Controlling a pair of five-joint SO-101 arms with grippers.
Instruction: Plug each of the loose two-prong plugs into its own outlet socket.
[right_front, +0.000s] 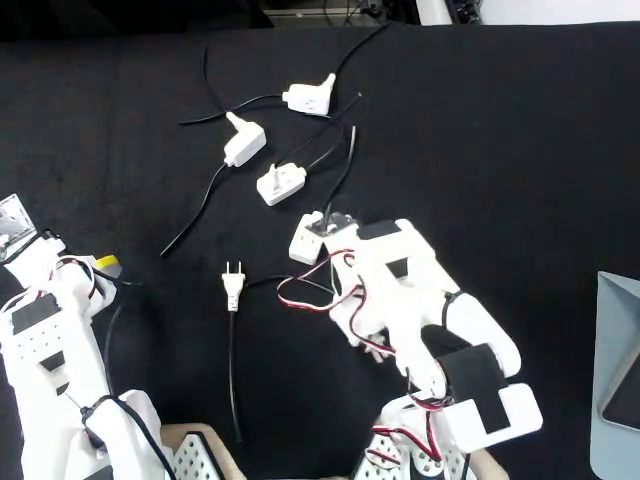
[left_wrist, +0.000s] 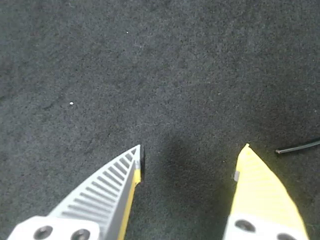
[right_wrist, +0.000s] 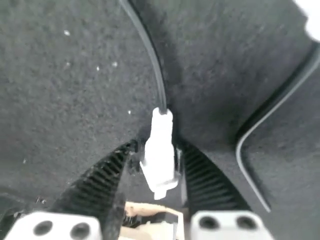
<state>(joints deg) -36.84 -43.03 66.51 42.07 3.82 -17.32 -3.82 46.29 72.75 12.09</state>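
Note:
Four white outlet sockets on black cords lie from the far middle to the middle of the black mat: one (right_front: 308, 96), a second (right_front: 243, 143), a third and the nearest (right_front: 280, 183). My right gripper (right_front: 325, 228) sits just below the nearest socket, part open around a white two-prong plug (right_wrist: 160, 150). That plug's black cord (right_wrist: 150, 55) runs away from the fingers. Another loose white plug (right_front: 233, 283) lies flat to the left of the right arm, its cord trailing toward the front edge. At the left edge of the table, my left gripper (left_wrist: 192, 150) hangs open over bare mat, with nothing between its fingers.
A grey tray (right_front: 615, 380) stands at the right edge. Loose black cords (right_front: 345, 165) cross the mat between the sockets and the right gripper. A cord end (left_wrist: 297, 146) lies beside the left gripper's yellow finger (left_wrist: 260, 185).

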